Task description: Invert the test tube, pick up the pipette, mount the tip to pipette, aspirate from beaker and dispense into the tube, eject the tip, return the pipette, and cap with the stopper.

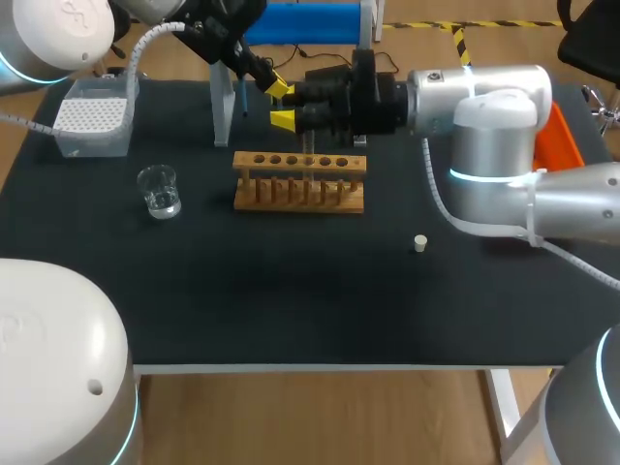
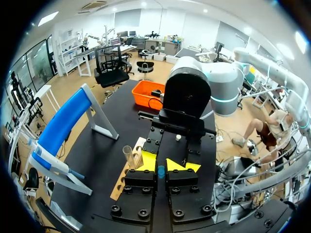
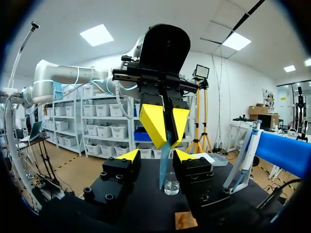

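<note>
Tip box [image 1: 92, 116]: set well to the left of the wooden rack [image 1: 300, 184], toward the far edge of the table.
Beaker [image 1: 158, 190]: stood on the table left of the rack, near it.
Pipette [image 2: 48, 160]: hung on the stand [image 1: 223, 111], which is placed behind the rack's left end.
Left gripper [image 2: 160, 166]: held above the rack, its yellow tips drawn narrow and closed on a slim bluish piece [image 3: 165, 162], see-through, which hangs below them. What the piece is cannot be told.
Test tube [image 2: 129, 156]: a clear one is seen upright at the rack, open end up, beside the left gripper.
Right gripper [image 3: 158, 156]: faced toward the left gripper over the rack, its tips spread wide on either side of the bluish piece and apart from it.
Stopper [image 1: 420, 242]: laid on the table right of the rack and nearer the front edge, well apart.
</note>
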